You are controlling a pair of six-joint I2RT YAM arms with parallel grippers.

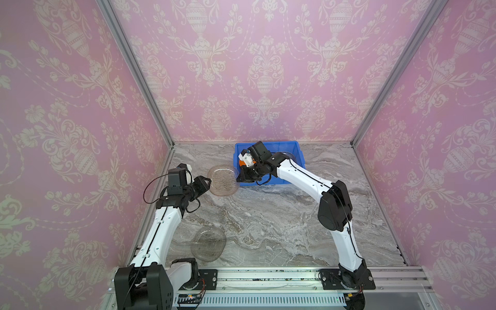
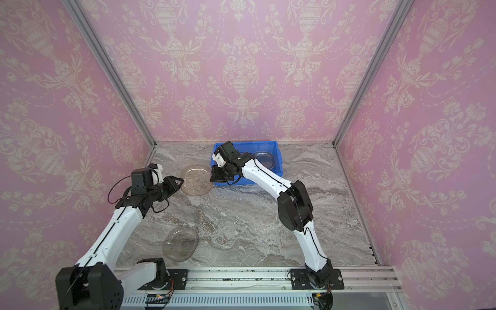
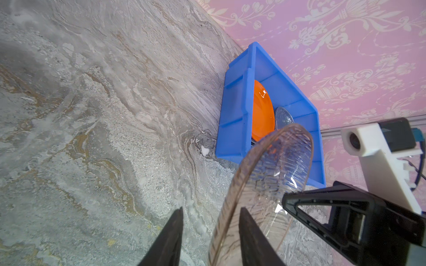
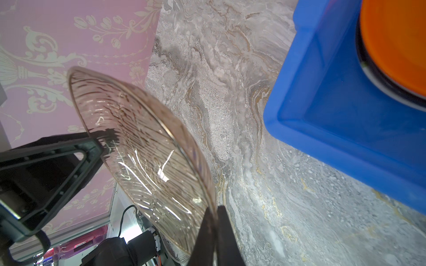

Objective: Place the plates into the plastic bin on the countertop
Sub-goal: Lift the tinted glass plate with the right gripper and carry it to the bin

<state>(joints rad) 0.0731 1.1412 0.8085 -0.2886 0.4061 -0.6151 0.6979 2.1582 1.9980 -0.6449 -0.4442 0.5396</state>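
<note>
A clear smoky-brown glass plate (image 1: pixel 224 180) (image 2: pixel 196 179) hangs between my two grippers, just left of the blue plastic bin (image 1: pixel 300 161) (image 2: pixel 279 163). My right gripper (image 4: pixel 214 207) (image 1: pixel 239 177) is shut on the plate's (image 4: pixel 143 147) rim on the bin side. On the far rim, my left gripper (image 3: pixel 211 208) (image 1: pixel 208 182) straddles the plate (image 3: pixel 272 165) with its jaws still apart. One finger lies against the glass and a gap shows at the other. Inside the bin (image 3: pixel 235 108) lie an orange plate (image 3: pixel 261 112) (image 4: pixel 396 41) and a glass plate (image 3: pixel 283 116) (image 2: pixel 264 158).
A second clear greyish glass plate (image 1: pixel 208 243) (image 2: pixel 180 244) lies on the marble countertop (image 1: pixel 268 214) near the front left, beside the left arm's base. Pink patterned walls close in the back and both sides. The bin stands against the back wall.
</note>
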